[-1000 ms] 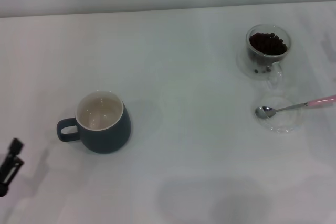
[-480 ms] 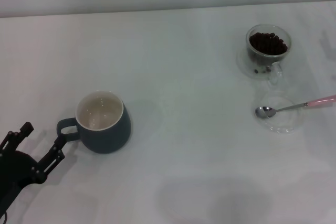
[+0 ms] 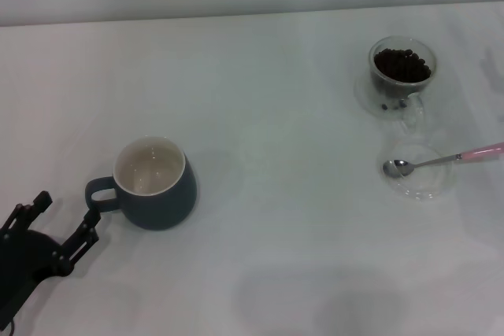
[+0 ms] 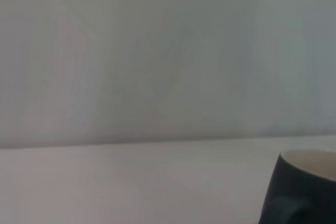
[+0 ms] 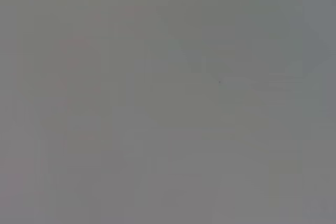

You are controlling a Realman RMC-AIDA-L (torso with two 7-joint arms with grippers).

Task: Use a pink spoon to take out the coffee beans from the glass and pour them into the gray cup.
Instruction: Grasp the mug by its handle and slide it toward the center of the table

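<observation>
four vessels and tools sit on the white bench [image 3: 283, 116], and only one gripper shows. the rounded dark blue-gray ceramic mug, the gray cup [image 3: 161, 194], stands upright at the robot's left, its cream-white inside bare and its loop handle turned toward the bench's left edge. the black left gripper [image 3: 57, 222] hangs low at the near left corner, just beside that handle; its two fingers [image 3: 85, 234] are spread apart with nothing between them, and one fingertip lies very close to the handle, though whether it touches cannot be told. the left wrist view catches only the gray cup's dark wall and pale rim [image 4: 307, 187] against the plain bench and wall.

well apart, at the far right, the small clear glass with a side handle [image 3: 402, 76] stands upright with the dark brown coffee beans [image 3: 402, 64] heaped inside it. just nearer than the glass lies a shallow clear glass dish [image 3: 421, 175], and the slim pink spoon [image 3: 441, 160] rests across it, its shiny metal bowl over the dish's left part and its pale pink handle end pointing off past the dish's right rim.

the right gripper is in none of the views; the right wrist view shows only flat gray.
</observation>
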